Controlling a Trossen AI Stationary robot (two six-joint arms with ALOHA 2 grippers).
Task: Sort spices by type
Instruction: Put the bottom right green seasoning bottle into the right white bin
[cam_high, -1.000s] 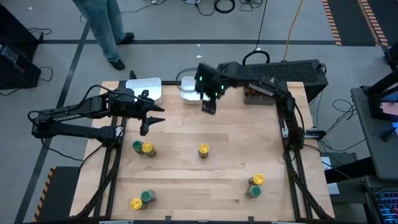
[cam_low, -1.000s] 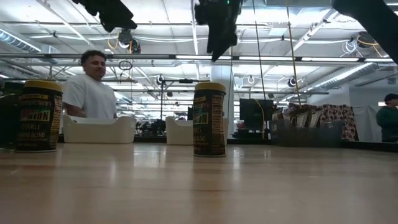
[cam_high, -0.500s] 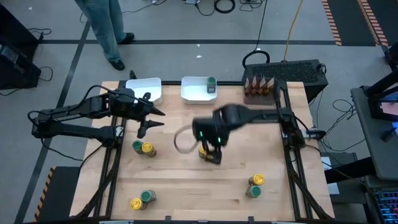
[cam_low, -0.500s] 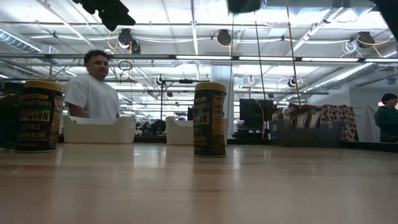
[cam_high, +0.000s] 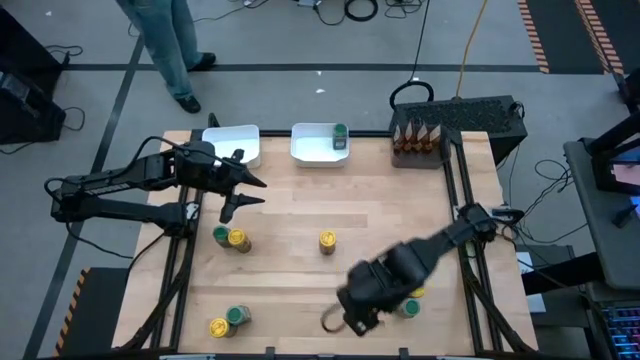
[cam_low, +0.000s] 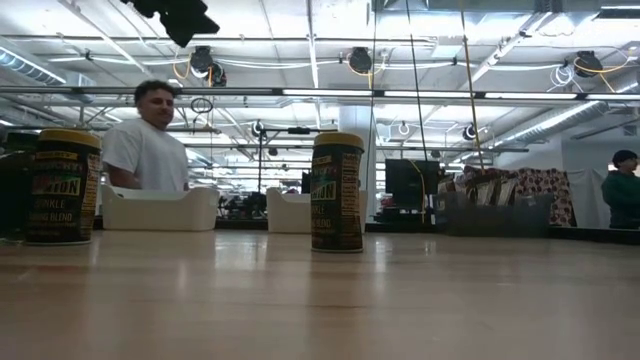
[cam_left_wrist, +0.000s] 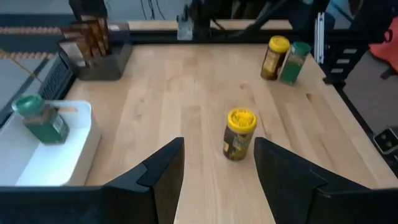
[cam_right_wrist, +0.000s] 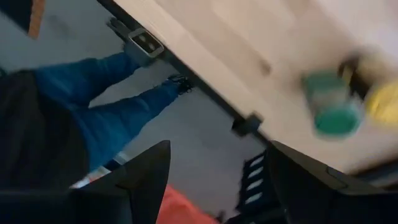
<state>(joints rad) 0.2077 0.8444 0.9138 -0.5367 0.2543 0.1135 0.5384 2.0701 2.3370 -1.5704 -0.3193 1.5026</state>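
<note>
A lone yellow-lidded jar (cam_high: 327, 240) stood upright near the middle of the wooden table (cam_high: 300, 200) and served as the marker for everything else. Toward the table's far edge from it, a white tray (cam_high: 318, 148) held one green-lidded jar (cam_high: 340, 137); a second white tray (cam_high: 236, 143) sat just beside that one, and a dark rack of brown pointed packets (cam_high: 418, 140) stood on the tray's other side. The left gripper (cam_high: 240, 191) hung above the table between the central jar and the second tray, its fingers apart and holding nothing. The right gripper (cam_high: 352, 318) was raised above the near edge, on the opposite side of the central jar, fingers spread and empty, close to a yellow and green pair (cam_high: 409, 298). Two more such pairs stood near the left arm (cam_high: 231, 238) and at the near left corner (cam_high: 228, 321).
</note>
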